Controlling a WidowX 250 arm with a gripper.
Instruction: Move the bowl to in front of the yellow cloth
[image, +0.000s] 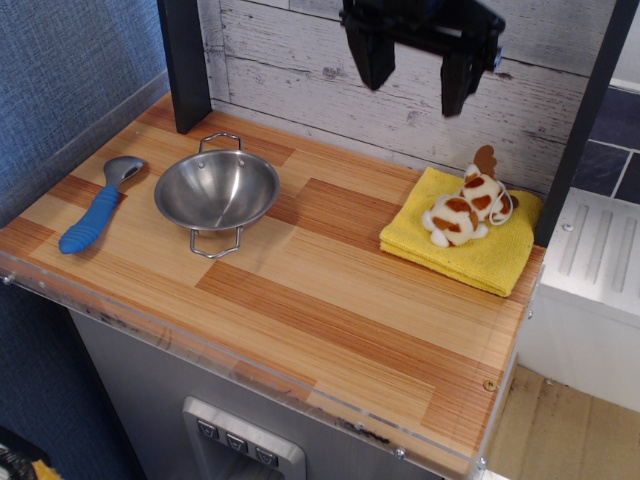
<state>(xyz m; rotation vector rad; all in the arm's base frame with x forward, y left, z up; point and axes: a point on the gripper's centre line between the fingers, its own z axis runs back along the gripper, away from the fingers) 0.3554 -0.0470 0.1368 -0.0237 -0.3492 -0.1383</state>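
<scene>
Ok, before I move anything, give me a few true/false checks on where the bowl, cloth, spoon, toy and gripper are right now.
1. The bowl sits on the left part of the counter, apart from the yellow cloth. True.
2. The gripper is shut on the bowl's handle. False: it hangs open high above the counter, holding nothing.
3. A stuffed toy lies on the yellow cloth. True.
4. The spoon is inside the bowl. False: it lies on the counter to the bowl's left.
5. The bowl is upside down. False: it stands upright and looks empty.
</scene>
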